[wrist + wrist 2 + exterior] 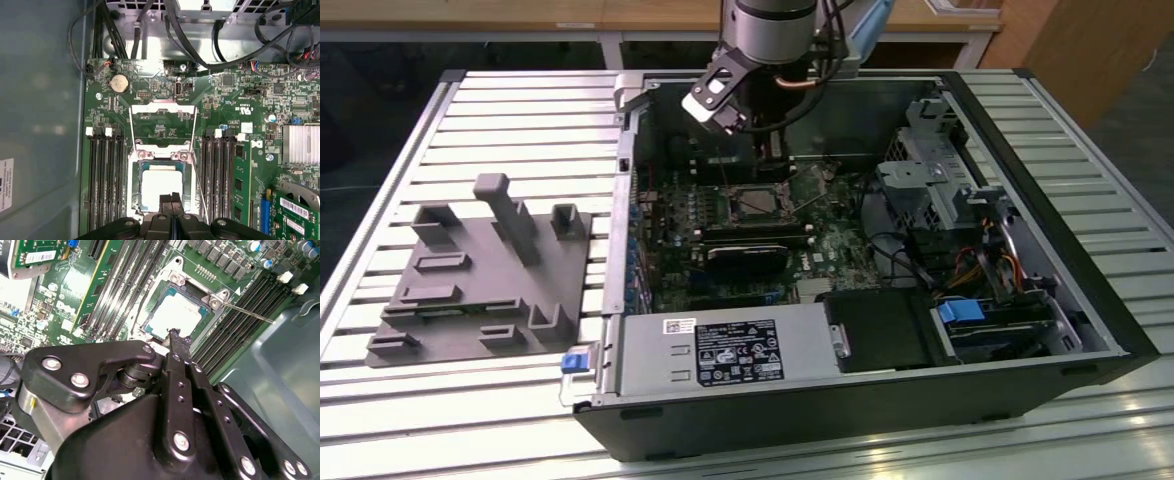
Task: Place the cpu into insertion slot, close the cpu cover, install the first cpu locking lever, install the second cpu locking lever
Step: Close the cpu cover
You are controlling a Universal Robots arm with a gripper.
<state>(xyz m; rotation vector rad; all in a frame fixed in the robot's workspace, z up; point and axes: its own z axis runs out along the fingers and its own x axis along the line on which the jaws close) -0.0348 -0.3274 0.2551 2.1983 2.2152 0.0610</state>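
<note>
Insertion slot point(135, 187) sits in middle of green board point(235, 115). Cpu cover point(162, 108) stands flipped open, on far side of slot from my claw point(171, 196). Cpu point(160, 184) lies flat inside slot. Claw clenched, empty, tips at slot's near edge, cover straight ahead.

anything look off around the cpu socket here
Nothing looks damaged, but the cpu cover is flipped open off the insertion slot, leaving the cpu exposed, and a thin locking lever sticks out unlatched.
</note>
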